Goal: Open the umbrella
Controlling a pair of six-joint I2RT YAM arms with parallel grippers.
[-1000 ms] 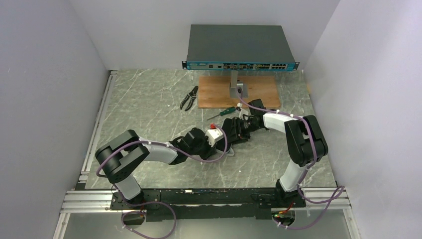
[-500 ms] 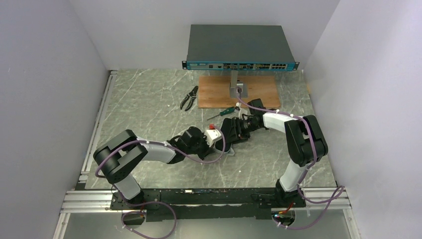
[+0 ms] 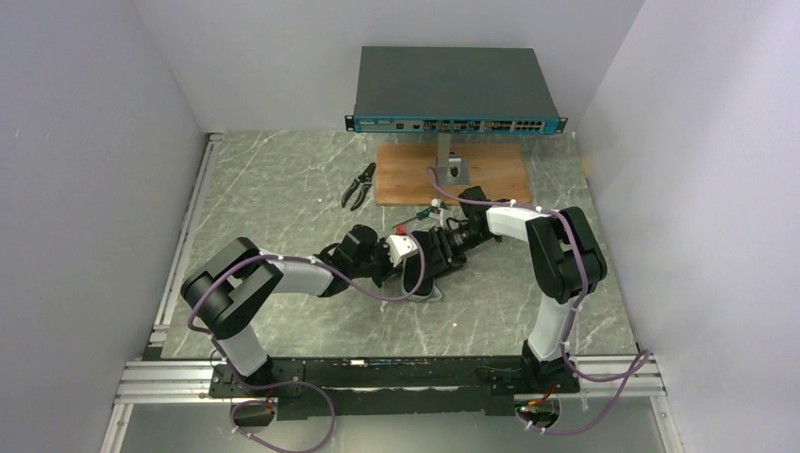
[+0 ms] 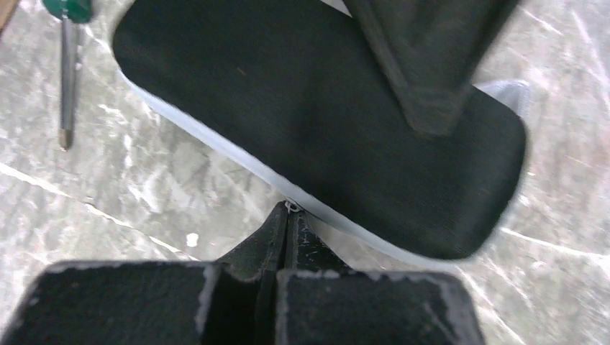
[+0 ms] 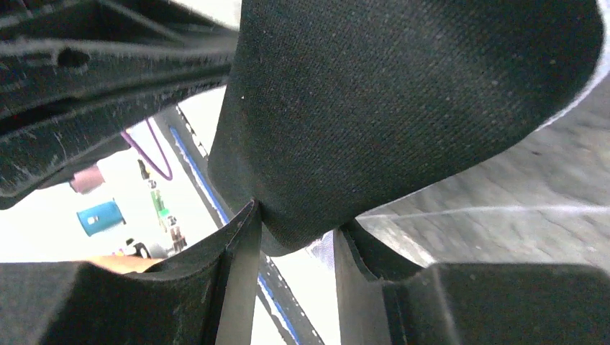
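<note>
Black folded umbrella [image 4: 316, 122] sits over the grey marbled worktop [image 4: 144, 187]. The right jaws pinch one end; the left jaws are pressed together, tips at its pale rim.

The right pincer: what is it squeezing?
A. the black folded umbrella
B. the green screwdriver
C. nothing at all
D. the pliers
A: in the right wrist view, the right pincer has its two fingers pressed against either side of the black folded umbrella.
</note>
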